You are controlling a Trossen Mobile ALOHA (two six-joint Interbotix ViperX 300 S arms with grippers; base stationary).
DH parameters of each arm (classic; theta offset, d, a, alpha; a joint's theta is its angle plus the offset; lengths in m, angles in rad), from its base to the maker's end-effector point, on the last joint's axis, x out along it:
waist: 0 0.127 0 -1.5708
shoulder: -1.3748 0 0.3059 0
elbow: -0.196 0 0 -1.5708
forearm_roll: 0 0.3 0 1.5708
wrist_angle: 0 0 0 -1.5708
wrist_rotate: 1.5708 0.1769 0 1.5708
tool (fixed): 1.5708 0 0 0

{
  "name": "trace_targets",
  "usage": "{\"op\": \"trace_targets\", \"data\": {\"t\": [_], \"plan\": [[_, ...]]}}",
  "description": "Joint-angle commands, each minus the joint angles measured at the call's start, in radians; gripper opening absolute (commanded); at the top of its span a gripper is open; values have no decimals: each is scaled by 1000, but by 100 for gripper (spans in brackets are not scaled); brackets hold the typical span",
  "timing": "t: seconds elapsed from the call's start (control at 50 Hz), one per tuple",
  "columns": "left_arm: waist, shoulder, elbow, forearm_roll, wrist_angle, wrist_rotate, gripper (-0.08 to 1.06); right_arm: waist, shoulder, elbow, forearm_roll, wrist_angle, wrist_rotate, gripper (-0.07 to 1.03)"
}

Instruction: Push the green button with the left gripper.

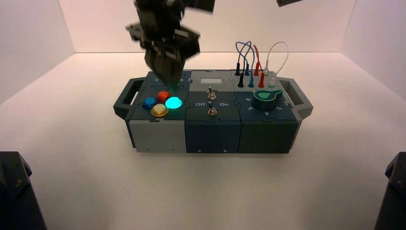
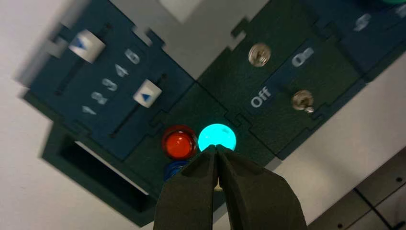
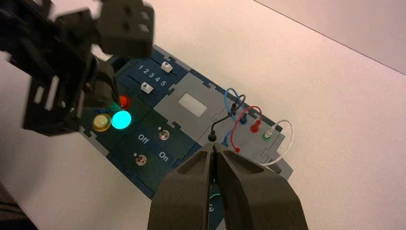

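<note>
The green button (image 1: 173,102) glows bright teal on the box's left block, beside the red (image 1: 163,95), blue (image 1: 149,102) and yellow (image 1: 159,110) buttons. My left gripper (image 1: 170,84) is shut and points down, its wedge tip just above and behind the green button. In the left wrist view the tip (image 2: 217,148) overlaps the edge of the lit green button (image 2: 217,137); I cannot tell whether they touch. The right wrist view shows the green button (image 3: 121,120) lit below the left gripper (image 3: 113,98). My right gripper (image 3: 214,146) is shut, held high over the box's right side.
The box (image 1: 158,136) has two toggle switches (image 1: 210,91) marked Off and On in its middle. A green dial knob (image 1: 266,98) and looped wires (image 1: 249,57) are on its right. Two sliders (image 2: 146,92) lie behind the buttons. Carry handles (image 1: 125,98) stick out at both ends.
</note>
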Motion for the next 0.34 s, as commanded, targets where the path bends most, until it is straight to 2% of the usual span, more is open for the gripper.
{"op": "trace_targets", "data": {"t": [0.02,0.34], "plan": [[-6,-78,-12,11,0,3,-3,3,-3,-31,3,-3,2,-2],[-8,-75,-9,21,-23,5,-3,3,0,-25,5,-3,3,-2]]}}
